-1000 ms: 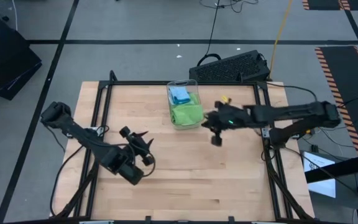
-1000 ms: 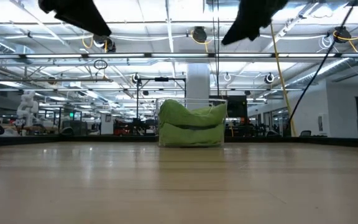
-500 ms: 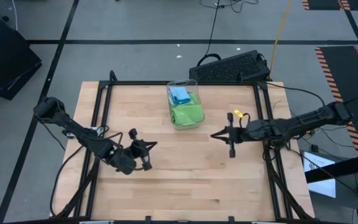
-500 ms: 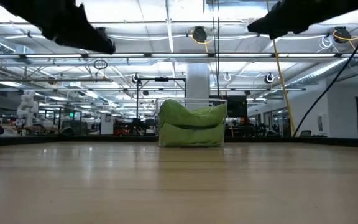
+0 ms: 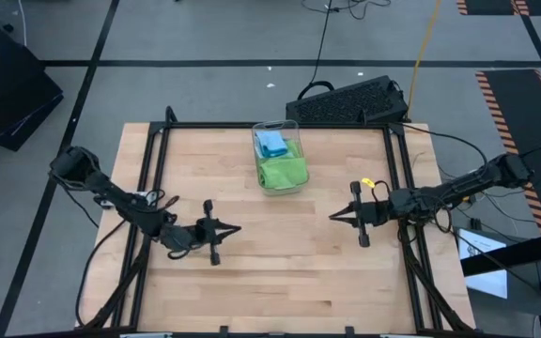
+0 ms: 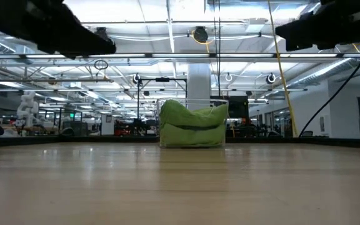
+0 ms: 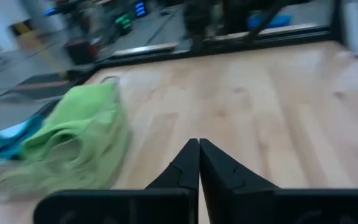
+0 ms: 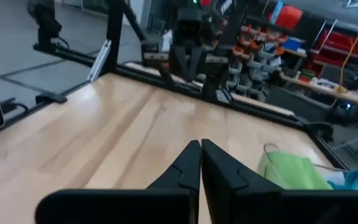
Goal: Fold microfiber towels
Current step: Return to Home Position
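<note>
**Grippers pull back from the bin, both closed and empty**

Right gripper (image 5: pixel 334 216) was up beside the clear plastic bin (image 5: pixel 276 124) a second ago. It has since swung away and now hangs well off to the bin's right and nearer the front of the table (image 5: pixel 280 277). Left gripper (image 5: pixel 234 228) has straightened out too and sits well off to the bin's left, about as far forward. Each wrist view shows its pair of fingers pressed tip to tip with nothing between them. From where I stand that reads as the arms retreating to rest, not reaching for another cloth.

That fits the table, since I can see no towel lying on the wood anywhere around the bin. My guess is that the folding is finished, or very nearly so.

The bin stands at the middle of the table's far edge, and the towels are all in it. A green towel (image 5: pixel 284 173) fills the nearer half, bulging against the clear wall and mounding up to about the rim in the low view. A blue towel (image 5: pixel 271 144) lies behind it on the far side. How many cloths are stacked underneath I cannot tell. The green one looks loosely folded and slumped, though nothing hangs over the rim.
</note>
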### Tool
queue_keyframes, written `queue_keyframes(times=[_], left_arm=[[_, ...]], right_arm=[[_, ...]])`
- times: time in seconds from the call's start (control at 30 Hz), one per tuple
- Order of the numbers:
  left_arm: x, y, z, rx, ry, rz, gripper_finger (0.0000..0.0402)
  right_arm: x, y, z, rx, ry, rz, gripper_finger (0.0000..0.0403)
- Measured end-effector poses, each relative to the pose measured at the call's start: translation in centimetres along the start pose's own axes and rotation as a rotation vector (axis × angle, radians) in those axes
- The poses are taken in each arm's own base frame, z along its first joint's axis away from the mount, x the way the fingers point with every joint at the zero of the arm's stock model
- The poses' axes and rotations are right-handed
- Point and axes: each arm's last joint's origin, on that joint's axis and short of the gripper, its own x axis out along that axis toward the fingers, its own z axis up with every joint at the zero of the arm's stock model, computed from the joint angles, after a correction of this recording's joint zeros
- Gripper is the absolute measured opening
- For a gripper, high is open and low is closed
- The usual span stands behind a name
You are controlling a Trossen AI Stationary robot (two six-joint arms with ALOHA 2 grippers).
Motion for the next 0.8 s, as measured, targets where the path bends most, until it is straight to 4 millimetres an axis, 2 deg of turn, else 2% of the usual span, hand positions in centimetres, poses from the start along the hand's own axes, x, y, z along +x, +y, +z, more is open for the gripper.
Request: queue_keyframes(times=[0.2,0.43,0.6,0.67,0.8], left_arm=[[-1.0,0.3,-1.4,0.057,-0.128,-0.240,0.0008],[-2.8,2.3,-3.7,0.022,-0.215,-0.239,0.0014],[-4.3,3.7,-5.2,-0.010,-0.242,-0.246,0.0004],[-4.9,4.2,-5.7,0.008,-0.255,-0.268,0.0004],[-5.5,4.5,-5.3,0.091,-0.295,-0.324,0.0015]], right_arm=[[-1.2,0.5,-2.1,0.003,-0.015,0.031,0.0006],[-2.0,0.6,-3.5,0.033,-0.034,0.026,0.0006],[-2.4,0.3,-2.2,0.030,-0.184,-0.002,0.0006],[-2.5,0.3,-2.2,0.023,-0.181,-0.005,0.0006],[-2.7,0.2,-2.0,-0.004,-0.199,-0.016,0.0006]])
